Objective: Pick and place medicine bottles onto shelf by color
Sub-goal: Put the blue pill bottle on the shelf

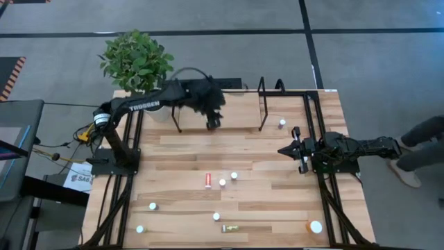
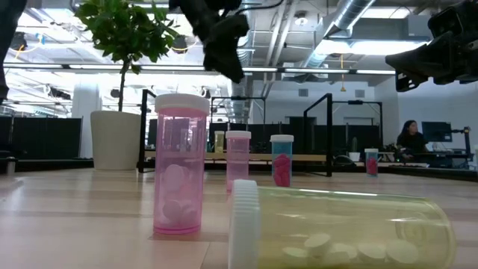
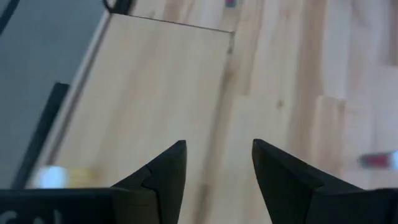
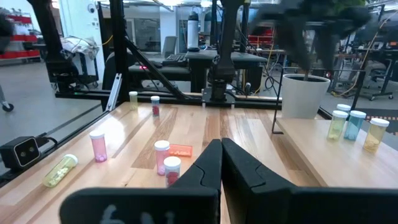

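On the pale plank tabletop [image 1: 187, 156], seen from above with its centre as the dial, a leafy green plant in a white round pot [image 1: 137, 61] stands at about eleven o'clock, at the far left corner. Just beside it the dark left arm reaches in over the small light-wood shelf in its black tube frame [image 1: 239, 114], which lies at twelve o'clock along the far edge; the left gripper [image 1: 213, 122] hangs above the board's left part, and the left wrist view shows its two dark fingers [image 3: 163, 177] standing apart with bare wood between them and nothing held. A white-capped bottle [image 1: 282, 123] stands just to the right of the shelf's right-hand upright loop, at about one o'clock. Near the centre, a red bottle lying on its side [image 1: 208, 180] rests beside two upright white-capped bottles [image 1: 223, 182]. Toward six o'clock a yellow bottle lying flat [image 1: 230, 228] sits near the front edge, with a white-capped one [image 1: 216, 217] just beyond it; two more white caps [image 1: 152, 206] stand at about seven o'clock. A larger orange bottle with a white cap [image 1: 314, 226] is at five o'clock. At three o'clock the right gripper [image 1: 286, 150] hovers at the table's right edge, its fingers pressed together and empty, well apart from every bottle.
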Available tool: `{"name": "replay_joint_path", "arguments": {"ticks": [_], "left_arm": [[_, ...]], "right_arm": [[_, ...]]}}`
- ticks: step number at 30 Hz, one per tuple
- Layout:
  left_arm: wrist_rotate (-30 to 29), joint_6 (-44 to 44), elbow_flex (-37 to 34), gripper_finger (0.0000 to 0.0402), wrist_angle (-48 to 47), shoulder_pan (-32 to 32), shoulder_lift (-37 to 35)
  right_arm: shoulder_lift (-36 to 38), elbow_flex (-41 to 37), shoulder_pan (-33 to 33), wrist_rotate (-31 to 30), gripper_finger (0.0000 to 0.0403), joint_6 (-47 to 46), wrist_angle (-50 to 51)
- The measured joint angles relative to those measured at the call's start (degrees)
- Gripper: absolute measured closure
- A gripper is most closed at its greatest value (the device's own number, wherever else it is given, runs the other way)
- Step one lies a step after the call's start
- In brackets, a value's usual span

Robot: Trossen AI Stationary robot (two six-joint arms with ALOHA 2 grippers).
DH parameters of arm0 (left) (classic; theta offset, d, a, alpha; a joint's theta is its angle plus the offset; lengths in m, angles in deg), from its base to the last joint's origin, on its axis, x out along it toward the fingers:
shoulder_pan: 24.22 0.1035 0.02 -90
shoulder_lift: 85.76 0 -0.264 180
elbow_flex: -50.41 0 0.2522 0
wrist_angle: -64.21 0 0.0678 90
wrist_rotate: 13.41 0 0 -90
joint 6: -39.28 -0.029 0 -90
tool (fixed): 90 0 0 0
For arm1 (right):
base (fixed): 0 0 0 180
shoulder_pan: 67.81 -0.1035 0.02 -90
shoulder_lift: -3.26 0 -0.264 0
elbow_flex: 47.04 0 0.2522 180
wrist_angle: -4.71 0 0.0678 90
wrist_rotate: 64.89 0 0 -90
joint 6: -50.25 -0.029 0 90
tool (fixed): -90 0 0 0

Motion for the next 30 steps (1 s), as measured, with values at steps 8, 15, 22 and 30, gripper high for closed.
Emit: {"name": "replay_joint_path", "arguments": {"ticks": [8, 15, 22, 30], "left_arm": [[-8.83, 29.43, 0.05, 0.0232, -1.22, -16.01, 0.00], [-10.78, 60.73, 0.09, 0.0232, -15.18, -28.67, 0.00], [-5.78, 88.21, 0.09, 0.0232, -26.48, -39.34, 0.00], [-4.54, 104.81, -0.03, 0.0217, -36.59, -48.79, 0.00]], "right_arm": [[0.02, 0.00, 0.00, 0.00, 0.0377, 0.00, 0.02], [0.01, 0.02, 0.00, 0.00, 0.0377, 0.00, 0.02], [0.02, 0.00, -0.01, 0.00, 0.0377, 0.00, 0.02], [0.01, 0.00, -0.02, 0.00, 0.0377, 0.00, 0.02]]}}
